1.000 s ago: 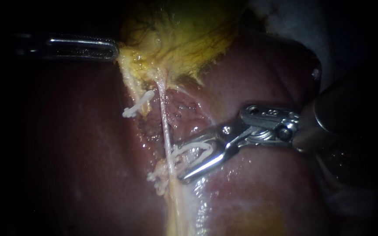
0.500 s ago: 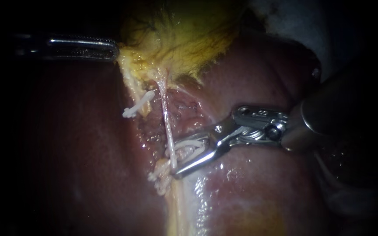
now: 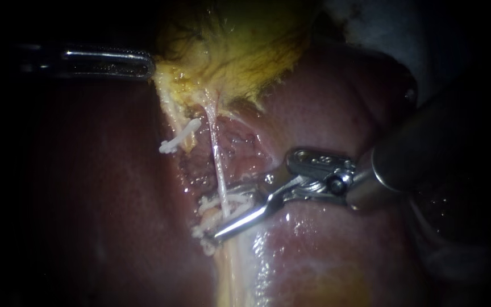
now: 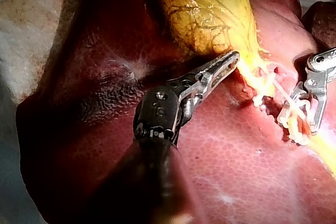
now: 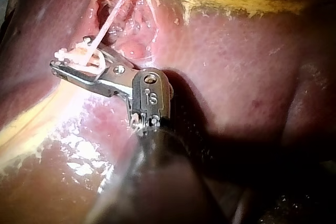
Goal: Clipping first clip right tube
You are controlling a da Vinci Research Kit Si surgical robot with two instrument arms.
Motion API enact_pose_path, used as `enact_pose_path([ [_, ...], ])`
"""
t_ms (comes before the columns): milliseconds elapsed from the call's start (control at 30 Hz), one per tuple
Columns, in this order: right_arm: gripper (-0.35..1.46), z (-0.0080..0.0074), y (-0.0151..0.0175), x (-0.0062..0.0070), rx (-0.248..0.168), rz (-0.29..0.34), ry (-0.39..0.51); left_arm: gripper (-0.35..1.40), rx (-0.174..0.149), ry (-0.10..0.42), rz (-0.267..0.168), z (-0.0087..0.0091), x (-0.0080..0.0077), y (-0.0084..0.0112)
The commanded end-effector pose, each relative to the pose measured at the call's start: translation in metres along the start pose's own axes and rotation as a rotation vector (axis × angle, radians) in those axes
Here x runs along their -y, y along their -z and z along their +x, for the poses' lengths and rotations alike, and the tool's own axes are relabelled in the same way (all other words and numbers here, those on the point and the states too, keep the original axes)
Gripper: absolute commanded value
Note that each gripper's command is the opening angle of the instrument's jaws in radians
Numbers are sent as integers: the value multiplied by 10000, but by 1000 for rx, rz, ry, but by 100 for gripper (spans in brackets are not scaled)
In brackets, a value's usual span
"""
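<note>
White clip (image 3: 240, 199) now open around tube in right pincer (image 3: 223, 215), formerly to right of tube (image 3: 217, 162); left pincer (image 4: 230, 61) fast on gallbladder (image 4: 210, 9).

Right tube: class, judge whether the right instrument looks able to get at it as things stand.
Probably yes: the right instrument's jaws stand either side of the right tube, carrying a white clip, and nothing lies between. The left instrument is well apart, up by the gallbladder.

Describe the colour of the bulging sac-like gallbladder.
Yellow-green gallbladder, fine dark lines; left wrist view shows best.
</note>
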Motion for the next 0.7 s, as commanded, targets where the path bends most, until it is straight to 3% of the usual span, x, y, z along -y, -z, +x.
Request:
enact_pose_path([
  [33,52,0,-1,2,-6,11,0,-35,0,0,0,0,0,0],
  [233,51,-1,-11,16,-25,69,6,-35,0,0,0,0,0,0],
  [433,47,1,-17,29,-7,106,24,-35,0,0,0,0,0,0],
  [700,30,7,-14,31,-7,110,26,-35,0,0,0,0,0,0],
])
